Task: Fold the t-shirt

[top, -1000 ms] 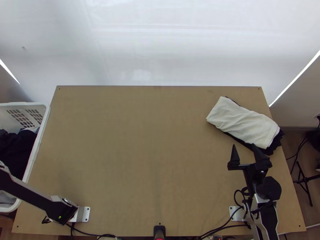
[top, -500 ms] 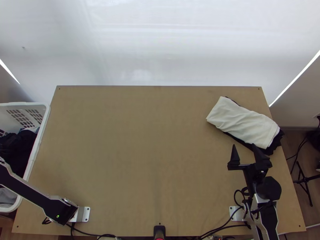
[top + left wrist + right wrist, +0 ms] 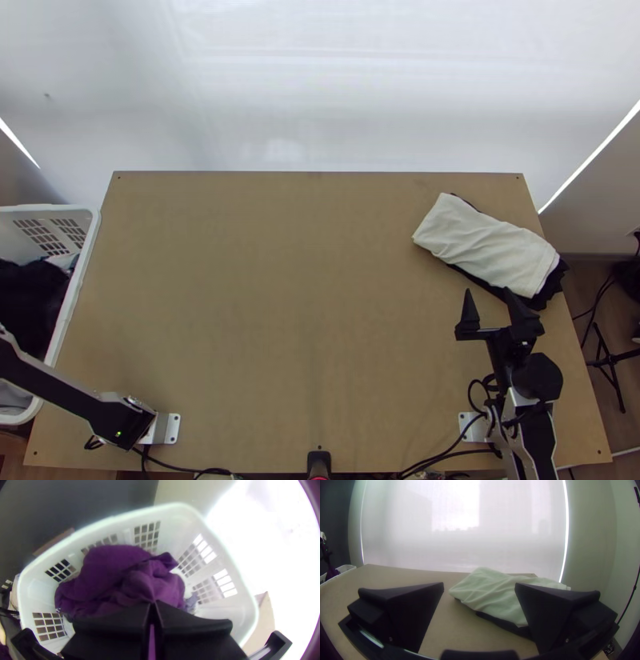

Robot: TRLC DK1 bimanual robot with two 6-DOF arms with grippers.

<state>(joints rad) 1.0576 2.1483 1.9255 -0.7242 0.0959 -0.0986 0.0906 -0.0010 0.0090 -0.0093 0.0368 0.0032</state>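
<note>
Lower left in the top view, the left arm (image 3: 68,398) has swung slightly, and the dark heap of cloth (image 3: 32,296) in the white laundry basket (image 3: 83,260) has changed shape. The left gripper (image 3: 152,603) is closed on bunched purple cloth (image 3: 113,576), which hangs over the basket. At lower right, the right gripper (image 3: 488,293) stands wide open, holding nothing, near folded pale cloth (image 3: 486,246) on black cloth (image 3: 552,288). Light wooden tabletop (image 3: 296,312) fills the middle; a white blind (image 3: 320,88) spans the top, with wooden floor (image 3: 592,292) at right.
</note>
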